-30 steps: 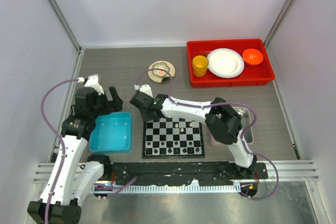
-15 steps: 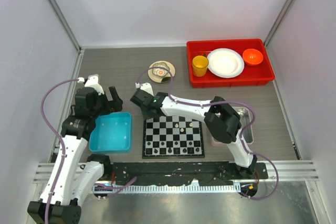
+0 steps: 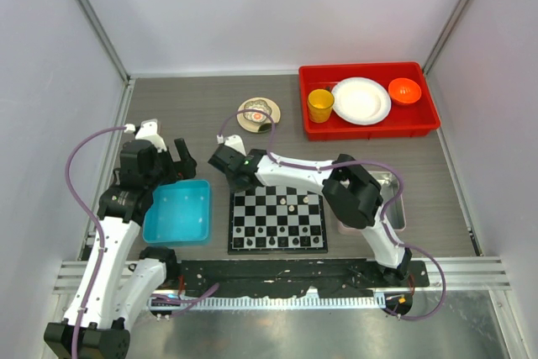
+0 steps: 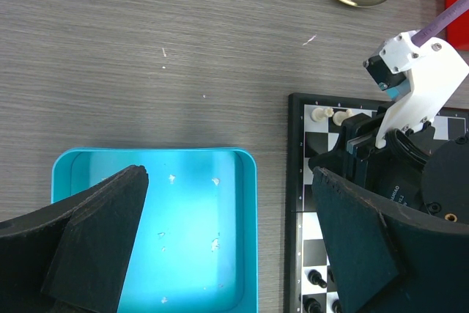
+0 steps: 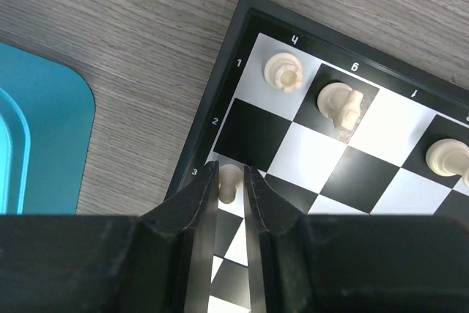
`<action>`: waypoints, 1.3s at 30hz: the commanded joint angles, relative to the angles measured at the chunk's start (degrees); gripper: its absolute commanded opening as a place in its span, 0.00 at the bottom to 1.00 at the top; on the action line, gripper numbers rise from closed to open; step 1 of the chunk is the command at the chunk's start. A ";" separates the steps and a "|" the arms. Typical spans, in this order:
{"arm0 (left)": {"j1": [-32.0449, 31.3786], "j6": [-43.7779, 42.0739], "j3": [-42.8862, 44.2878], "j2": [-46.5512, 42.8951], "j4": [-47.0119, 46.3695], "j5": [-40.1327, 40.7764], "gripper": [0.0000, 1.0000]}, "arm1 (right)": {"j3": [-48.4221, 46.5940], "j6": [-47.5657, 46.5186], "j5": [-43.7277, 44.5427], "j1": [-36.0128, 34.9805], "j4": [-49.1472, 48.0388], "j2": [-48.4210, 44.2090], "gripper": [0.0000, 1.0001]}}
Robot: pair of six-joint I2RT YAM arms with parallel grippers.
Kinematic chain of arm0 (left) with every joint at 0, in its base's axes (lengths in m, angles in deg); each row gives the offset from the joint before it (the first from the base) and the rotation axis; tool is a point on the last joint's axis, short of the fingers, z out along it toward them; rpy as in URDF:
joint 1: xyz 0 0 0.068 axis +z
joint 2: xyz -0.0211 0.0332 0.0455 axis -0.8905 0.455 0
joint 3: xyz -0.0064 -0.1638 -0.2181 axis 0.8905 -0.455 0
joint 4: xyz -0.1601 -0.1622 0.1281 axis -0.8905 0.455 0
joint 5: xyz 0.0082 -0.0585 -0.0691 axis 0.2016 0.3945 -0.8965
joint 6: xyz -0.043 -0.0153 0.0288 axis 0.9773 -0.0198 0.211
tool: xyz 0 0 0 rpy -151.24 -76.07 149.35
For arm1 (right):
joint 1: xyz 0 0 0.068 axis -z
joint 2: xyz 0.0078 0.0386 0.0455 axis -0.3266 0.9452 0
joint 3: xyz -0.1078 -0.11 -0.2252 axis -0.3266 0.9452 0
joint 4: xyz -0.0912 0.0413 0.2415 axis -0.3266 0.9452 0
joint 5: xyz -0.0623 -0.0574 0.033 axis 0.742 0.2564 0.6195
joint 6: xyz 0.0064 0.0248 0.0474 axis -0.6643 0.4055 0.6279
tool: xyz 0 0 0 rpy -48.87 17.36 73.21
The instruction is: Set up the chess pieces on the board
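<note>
Board [image 5: 249, 133] corner, right hand [image 5: 231, 170] around piece [image 5: 229, 183]

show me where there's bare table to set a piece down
Widest bare table: behind the bin, left of the saucer. Also a strip between the red tray and board. Crowded: the board's far-left corner, where the right gripper grips a piece.

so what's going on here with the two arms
The right arm reaches across to the far-left corner of the board, with its jaws closed on a small cream piece. Other cream pieces stand on squares close by. The left arm hangs over the blue bin, jaws wide open and holding nothing.
</note>
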State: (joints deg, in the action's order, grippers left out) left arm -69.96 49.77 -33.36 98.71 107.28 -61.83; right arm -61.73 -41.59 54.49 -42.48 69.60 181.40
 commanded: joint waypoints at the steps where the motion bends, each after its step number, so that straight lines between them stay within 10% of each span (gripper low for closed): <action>1: -0.09 -0.06 -0.25 -0.73 -1.64 -0.52 1.00 | -2.17 -0.47 0.41 0.01 -0.55 -0.35 0.23; 39: -0.09 -0.15 -0.25 -0.64 -1.73 -0.69 1.00 | -4.72 -2.23 1.20 2.30 0.15 1.41 0.18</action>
State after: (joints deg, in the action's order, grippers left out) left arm -69.96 49.77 -33.36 98.71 107.28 -61.83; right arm -64.35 -43.51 55.58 -40.22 70.02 182.56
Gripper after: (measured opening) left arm 0.996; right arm 0.194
